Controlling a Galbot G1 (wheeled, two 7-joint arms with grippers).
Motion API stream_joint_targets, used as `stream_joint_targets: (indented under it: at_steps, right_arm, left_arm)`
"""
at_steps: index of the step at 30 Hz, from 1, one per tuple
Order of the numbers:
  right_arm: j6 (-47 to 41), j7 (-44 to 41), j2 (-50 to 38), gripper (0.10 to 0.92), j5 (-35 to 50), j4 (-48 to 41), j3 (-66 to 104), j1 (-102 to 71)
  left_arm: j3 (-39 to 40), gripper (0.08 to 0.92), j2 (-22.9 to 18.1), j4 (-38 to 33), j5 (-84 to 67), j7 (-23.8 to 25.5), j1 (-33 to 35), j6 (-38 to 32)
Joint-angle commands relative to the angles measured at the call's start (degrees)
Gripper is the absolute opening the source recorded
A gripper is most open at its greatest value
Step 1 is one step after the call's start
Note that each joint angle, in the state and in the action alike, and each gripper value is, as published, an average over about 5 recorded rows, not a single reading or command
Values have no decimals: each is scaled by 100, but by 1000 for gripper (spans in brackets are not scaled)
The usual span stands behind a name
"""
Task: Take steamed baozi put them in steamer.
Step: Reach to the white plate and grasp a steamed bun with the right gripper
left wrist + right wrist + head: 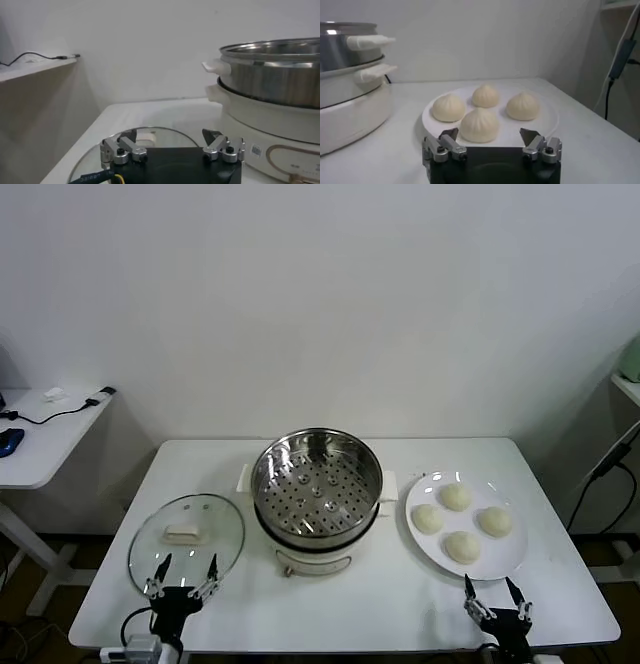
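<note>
Several cream-white steamed baozi [461, 522] [479, 125] lie together on a white plate [430, 546] [545, 120] at the table's right. The shiny steel steamer [317, 487] [280, 75] [345, 75] stands on its white base in the middle, its perforated tray bare. At the front edge, just short of the plate, my right gripper [497, 592] [490, 135] is open with nothing between its fingers. My left gripper [181, 572] [172, 136] waits open at the front left, over the near rim of the glass lid.
A round glass lid [186, 542] [150, 137] with a white handle lies flat left of the steamer. A side desk [40, 434] with cables stands off to the left. A cable [600, 474] hangs at the right.
</note>
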Motion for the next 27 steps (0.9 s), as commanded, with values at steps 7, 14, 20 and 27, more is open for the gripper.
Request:
stream_joint_targets:
  at_steps: [7, 14, 20, 27]
  right_arm:
    - [-1648, 28, -2179, 823, -417, -732, -491, 3073]
    - [-1766, -1968, -3974, 823, -669, -1928, -2568, 5117]
    - [-1096, -4073, -4774, 823, -756, -2823, -5454, 7561]
    - [-219, -6255, -4704, 823, -1080, -3792, -8864, 10331]
  left_arm:
    - [52, 823, 41, -178, -18, 40, 80, -46]
    - [44, 823, 36, -306, -27, 50, 104, -48]
    - [25, 823, 2, -244, -23, 51, 84, -51]
    - [-4, 823, -57, -188, 10, 56, 80, -86]
